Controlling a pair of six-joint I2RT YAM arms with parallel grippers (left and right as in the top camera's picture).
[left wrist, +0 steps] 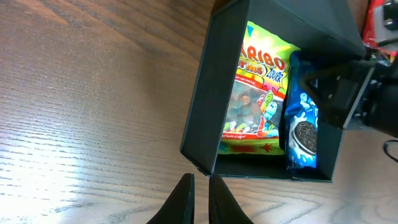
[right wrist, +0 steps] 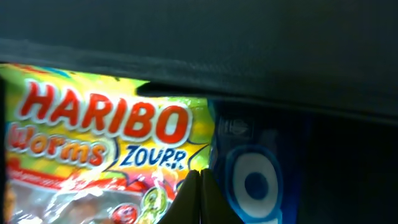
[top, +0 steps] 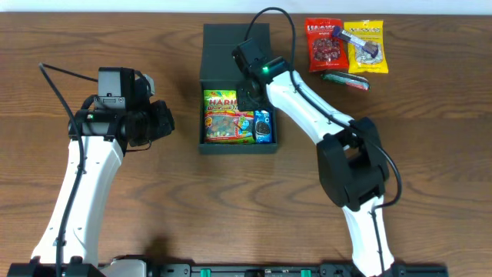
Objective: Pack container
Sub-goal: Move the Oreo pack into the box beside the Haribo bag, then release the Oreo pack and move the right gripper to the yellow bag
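Two packets, a Haribo bag (top: 227, 127) and a blue cookie pack (top: 263, 125), lie in the open container (top: 231, 38), mid-counter toward the far edge. The left gripper (left wrist: 200, 199) is beside it, fingers slightly open. The right gripper (right wrist: 199, 190) is inside, pinched closed and empty. A red bag (top: 324, 45) and a yellow bag (top: 365, 46) lie by the far edge.

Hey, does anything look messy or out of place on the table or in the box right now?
Nothing spilled or damaged. Mildly odd: a small packet lies across the red bag and yellow bag outside.
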